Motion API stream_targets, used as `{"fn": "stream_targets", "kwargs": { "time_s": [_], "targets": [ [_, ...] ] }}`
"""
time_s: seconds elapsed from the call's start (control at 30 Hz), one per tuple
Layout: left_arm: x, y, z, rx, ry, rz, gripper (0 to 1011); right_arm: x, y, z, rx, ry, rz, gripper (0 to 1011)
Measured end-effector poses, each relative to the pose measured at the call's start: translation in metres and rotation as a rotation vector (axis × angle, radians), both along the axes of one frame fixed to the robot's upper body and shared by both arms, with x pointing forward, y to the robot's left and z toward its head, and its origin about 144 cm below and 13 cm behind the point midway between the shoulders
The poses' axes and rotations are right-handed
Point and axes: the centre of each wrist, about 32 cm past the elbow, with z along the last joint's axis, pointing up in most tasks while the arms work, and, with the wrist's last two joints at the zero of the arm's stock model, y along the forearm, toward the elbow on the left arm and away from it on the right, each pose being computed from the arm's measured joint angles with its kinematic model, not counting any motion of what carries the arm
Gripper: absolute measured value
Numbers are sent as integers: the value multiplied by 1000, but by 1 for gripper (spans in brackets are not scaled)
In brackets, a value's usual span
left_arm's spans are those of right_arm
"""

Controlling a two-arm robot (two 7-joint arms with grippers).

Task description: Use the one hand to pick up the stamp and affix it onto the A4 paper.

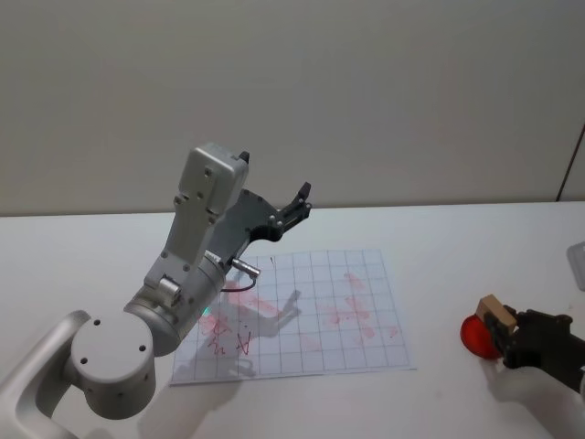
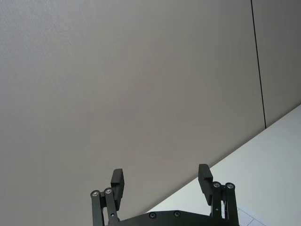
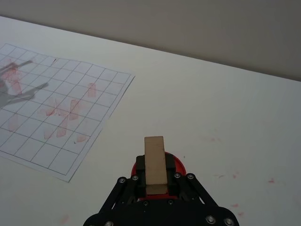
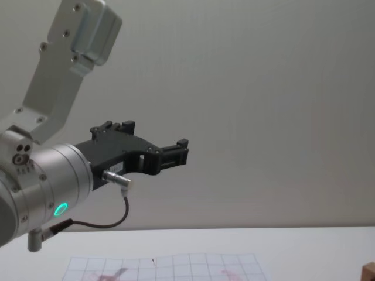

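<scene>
The stamp [image 3: 155, 160], a small light-brown wooden block, stands upright between the fingers of my right gripper [image 3: 155, 184], which is shut on it. In the head view the stamp [image 1: 494, 315] and the right gripper [image 1: 502, 333] are at the table's right side, directly over a red ink pad [image 1: 473, 337]. The A4 paper [image 1: 311, 315], gridded and with pink-red marks, lies flat in the middle of the table, to the left of the stamp. My left gripper [image 1: 298, 203] hangs open and empty, raised high above the paper's far edge.
The red ink pad [image 3: 179, 165] lies under the stamp, on the white table [image 1: 457, 238]. A pale object [image 1: 578, 263] pokes in at the right edge. Small red smudges dot the table near the pad. The big silver left arm [image 1: 183, 283] overhangs the paper's left part.
</scene>
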Motion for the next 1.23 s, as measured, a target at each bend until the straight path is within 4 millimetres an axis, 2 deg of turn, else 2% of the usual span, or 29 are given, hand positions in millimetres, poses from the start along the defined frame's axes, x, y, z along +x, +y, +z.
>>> {"fn": "stream_targets", "kwargs": {
  "time_s": [0.13, 0.2, 0.37, 0.4, 0.5, 0.67, 0.97, 1.23],
  "targets": [
    [0, 0, 0, 0, 0, 0, 1001, 1, 0, -1, -3, 8, 1, 222],
    [0, 0, 0, 0, 0, 0, 1001, 1, 0, -2, -4, 13, 2, 263],
    [0, 0, 0, 0, 0, 0, 1001, 2, 1, -3, -7, 21, 4, 424],
    [0, 0, 0, 0, 0, 0, 1001, 2, 1, -3, -7, 22, 4, 481],
    [0, 0, 0, 0, 0, 0, 1001, 2, 1, -3, -8, 25, 4, 538],
    [0, 0, 0, 0, 0, 0, 1001, 3, 1, -4, -9, 29, 5, 725],
    [0, 0, 0, 0, 0, 0, 1001, 3, 1, -4, -10, 33, 6, 983],
    [0, 0, 0, 0, 0, 0, 1001, 3, 1, -5, -11, 34, 7, 1001]
  ]
}}
